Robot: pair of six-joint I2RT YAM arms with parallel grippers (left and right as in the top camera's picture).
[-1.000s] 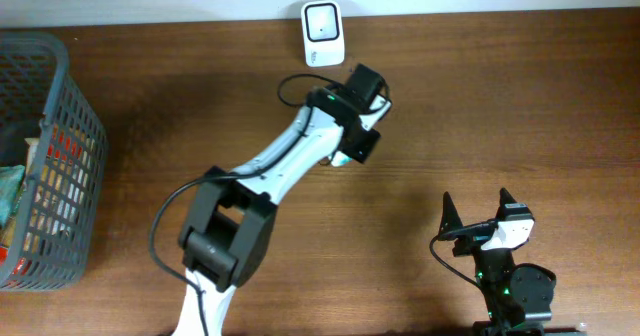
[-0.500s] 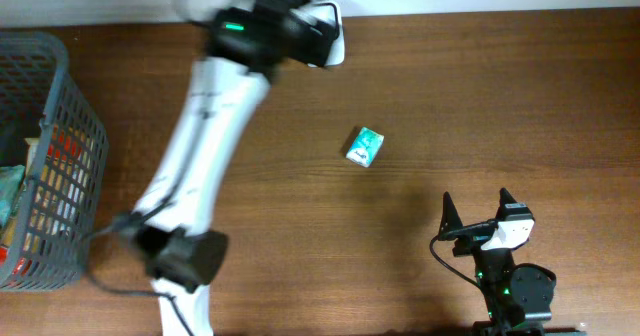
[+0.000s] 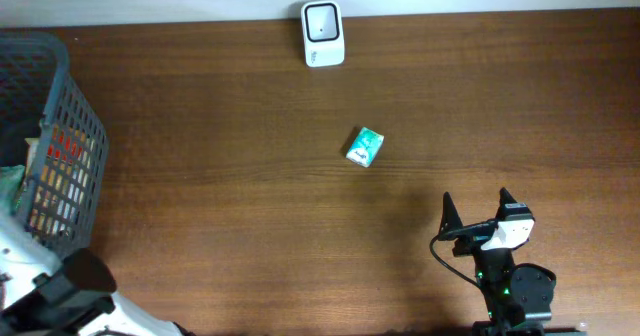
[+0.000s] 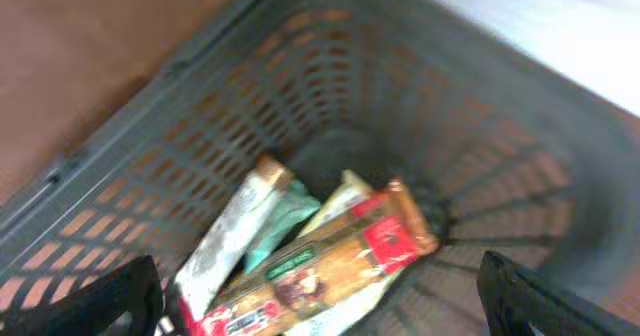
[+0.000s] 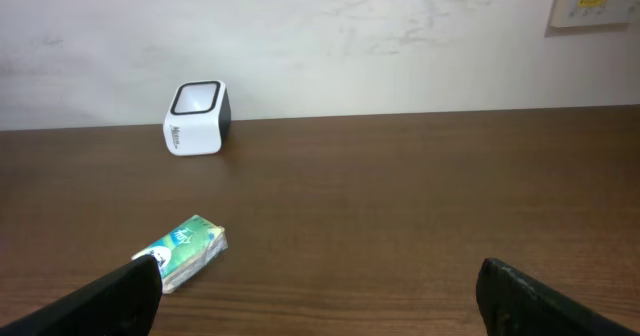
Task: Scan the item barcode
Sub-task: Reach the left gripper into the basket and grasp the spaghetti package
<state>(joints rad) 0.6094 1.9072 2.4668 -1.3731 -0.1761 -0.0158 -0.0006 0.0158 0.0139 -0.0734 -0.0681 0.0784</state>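
Item: green packet (image 3: pixel 365 147) is lying on the table (image 3: pixel 200 186), well apart from the scanner (image 3: pixel 323 34).
Left gripper (image 4: pixel 320 301): is hovering wide open, empty, above the basket (image 4: pixel 420 106).
Right gripper (image 5: pixel 320 301): is waiting wide open, empty, facing the back wall.

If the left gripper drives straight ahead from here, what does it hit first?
Likely the red-and-tan snack bar lying atop other packets in the grey basket; the open left gripper points down into it. Depth is unclear.

Scanner (image 3: pixel 323 34) behind packet (image 3: pixel 365 147); basket (image 3: pixel 85 126) far left.
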